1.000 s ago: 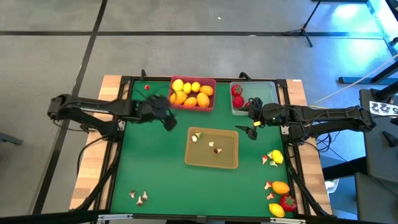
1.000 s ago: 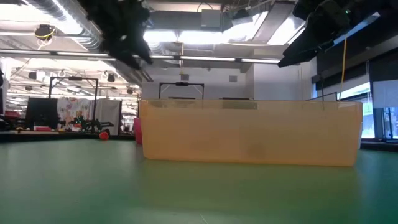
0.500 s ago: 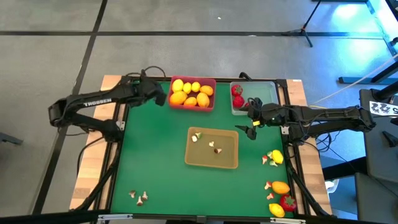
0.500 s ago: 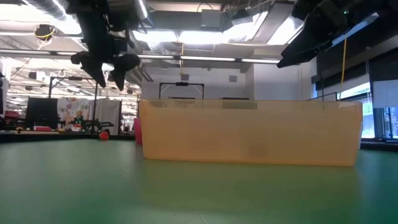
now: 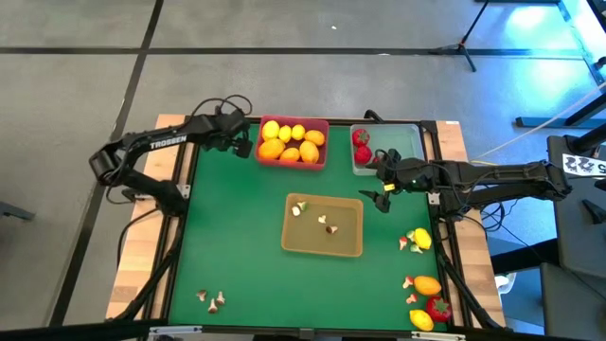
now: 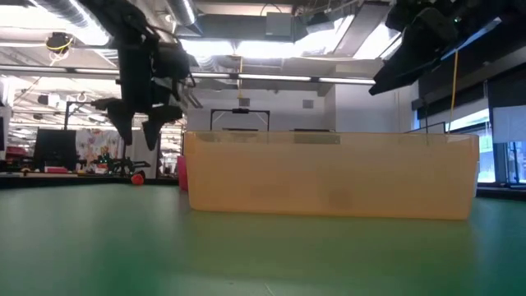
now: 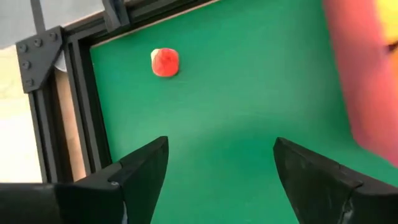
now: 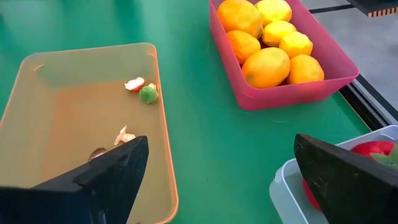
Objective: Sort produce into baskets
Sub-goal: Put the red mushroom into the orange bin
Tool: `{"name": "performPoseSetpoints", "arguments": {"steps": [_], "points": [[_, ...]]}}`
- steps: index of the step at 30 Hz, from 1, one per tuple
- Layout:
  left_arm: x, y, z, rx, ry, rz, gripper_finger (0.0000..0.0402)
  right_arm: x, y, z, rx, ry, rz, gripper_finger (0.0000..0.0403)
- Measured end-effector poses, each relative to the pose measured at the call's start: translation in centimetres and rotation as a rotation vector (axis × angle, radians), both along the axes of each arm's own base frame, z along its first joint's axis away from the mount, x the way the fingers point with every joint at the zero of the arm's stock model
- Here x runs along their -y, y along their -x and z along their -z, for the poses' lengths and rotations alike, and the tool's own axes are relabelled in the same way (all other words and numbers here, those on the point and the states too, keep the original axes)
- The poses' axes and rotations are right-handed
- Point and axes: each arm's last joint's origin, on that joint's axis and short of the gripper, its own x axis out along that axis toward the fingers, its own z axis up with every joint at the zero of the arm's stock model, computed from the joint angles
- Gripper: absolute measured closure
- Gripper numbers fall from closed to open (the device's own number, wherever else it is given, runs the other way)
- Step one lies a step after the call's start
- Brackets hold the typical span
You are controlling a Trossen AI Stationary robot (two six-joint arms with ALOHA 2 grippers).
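Progress check, using the tan-yellow rectangular tray [image 5: 323, 225] in the middle of the green mat [image 5: 237, 256] as the landmark.

Done so far: pink-red tray [image 5: 293, 142], just beyond the tan tray toward the far edge, is packed with yellow and orange lemon-like fruits [image 8: 266, 65]. Pale clear tray [image 5: 386, 148], beside the pink one on the robot's right, holds two red fruits with green tops [image 5: 361, 145]. The tan tray has a few small pieces in it: white-brown mushroom-like bits [image 8: 125, 134] plus one small green piece [image 8: 148, 94].

Left to do, as I judge it:
- One small red fruit [image 7: 165, 62] alone on the mat near the far left corner, left of the pink tray.
- Mixed cluster [image 5: 415, 240] right of the tan tray: a yellow fruit with mushroom bits.
- Second cluster [image 5: 426, 301] at the near right corner: orange and yellow fruits, a red fruit, more bits.
- Three mushroom bits [image 5: 211, 299] at the near left corner.

Roughly half sorted, I'd say.

Left gripper [image 7: 214, 177] hangs above the mat to the left of the pink tray, fingers spread wide, nothing between them; the lone red fruit lies ahead of it, not touching. Looks like the next pick.

Right gripper [image 5: 382, 196] hovers just right of the tan tray, beside the clear tray, fingers wide apart, empty.
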Motion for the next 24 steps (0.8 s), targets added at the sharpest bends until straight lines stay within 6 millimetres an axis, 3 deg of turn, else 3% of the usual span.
{"name": "performPoseSetpoints", "arguments": {"steps": [11, 24], "points": [[-2.7, 1.1, 1.4, -0.014, 0.049, -0.046, 0.0114, 0.0, 0.1, 0.2, -0.022, -0.003, 0.013, 0.0004], [-4.3, 3.0, 1.6, 0.019, 0.111, -0.080, 0.0114, 0.0, 0.0, 0.1, -0.006, 0.000, 0.011, 0.0004]]}}
